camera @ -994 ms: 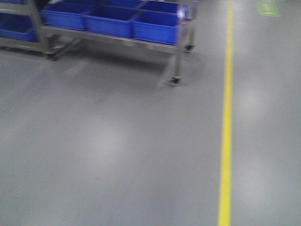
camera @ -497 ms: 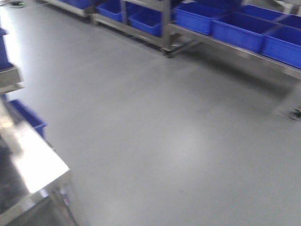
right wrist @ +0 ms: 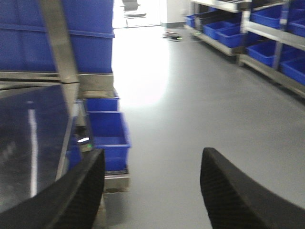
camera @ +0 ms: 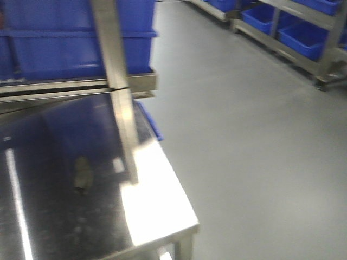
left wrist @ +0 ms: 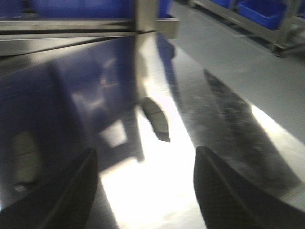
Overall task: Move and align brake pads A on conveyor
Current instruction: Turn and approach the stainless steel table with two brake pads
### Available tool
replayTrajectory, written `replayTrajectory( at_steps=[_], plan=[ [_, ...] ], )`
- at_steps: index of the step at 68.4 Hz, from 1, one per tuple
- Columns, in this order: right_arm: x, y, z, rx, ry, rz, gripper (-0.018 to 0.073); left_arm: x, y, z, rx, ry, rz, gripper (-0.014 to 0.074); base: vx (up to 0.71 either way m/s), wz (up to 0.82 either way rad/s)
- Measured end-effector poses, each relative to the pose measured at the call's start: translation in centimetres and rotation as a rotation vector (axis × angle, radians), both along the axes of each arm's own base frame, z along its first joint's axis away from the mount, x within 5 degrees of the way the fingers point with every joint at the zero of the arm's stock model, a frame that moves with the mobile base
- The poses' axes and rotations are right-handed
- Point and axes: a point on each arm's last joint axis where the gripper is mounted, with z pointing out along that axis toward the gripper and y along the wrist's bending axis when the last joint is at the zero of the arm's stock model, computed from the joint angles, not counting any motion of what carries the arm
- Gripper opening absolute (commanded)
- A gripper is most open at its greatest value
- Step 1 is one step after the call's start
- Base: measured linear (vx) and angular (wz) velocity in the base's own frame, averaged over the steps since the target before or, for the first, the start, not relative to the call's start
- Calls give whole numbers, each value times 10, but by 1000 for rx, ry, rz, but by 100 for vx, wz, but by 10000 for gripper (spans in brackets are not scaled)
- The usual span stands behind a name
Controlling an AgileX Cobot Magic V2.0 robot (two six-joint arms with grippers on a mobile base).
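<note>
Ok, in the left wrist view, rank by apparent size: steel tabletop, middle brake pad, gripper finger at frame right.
1. the steel tabletop, which fills most of the frame.
2. the finger of the left gripper, which looks large only because it is close to the camera.
3. the brake pad, clearly the smallest.

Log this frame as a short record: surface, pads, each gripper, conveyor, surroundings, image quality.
surface: shiny steel table
pads: one pad lying on the table ahead of the left gripper; a blurred pad-like shape further left
left gripper: open, empty, over the table
right gripper: open, empty, over the floor beside the table
conveyor: not in view
surroundings: blue crates behind the table
image quality: motion-blurred
</note>
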Motion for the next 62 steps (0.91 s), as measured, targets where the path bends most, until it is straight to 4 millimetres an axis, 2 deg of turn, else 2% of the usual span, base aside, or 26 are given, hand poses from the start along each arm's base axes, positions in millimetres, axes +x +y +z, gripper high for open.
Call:
replayTrajectory(
  at_steps=[34,46,62],
  plan=[
    [0,0,0,0,0,0,432,0,0,0,0,0,0,433,10,71],
    [0,0,0,0,0,0,432,0,0,0,0,0,0,433,5,31],
    [0,0,0,0,0,0,432,0,0,0,0,0,0,433,7,-1]
  ],
)
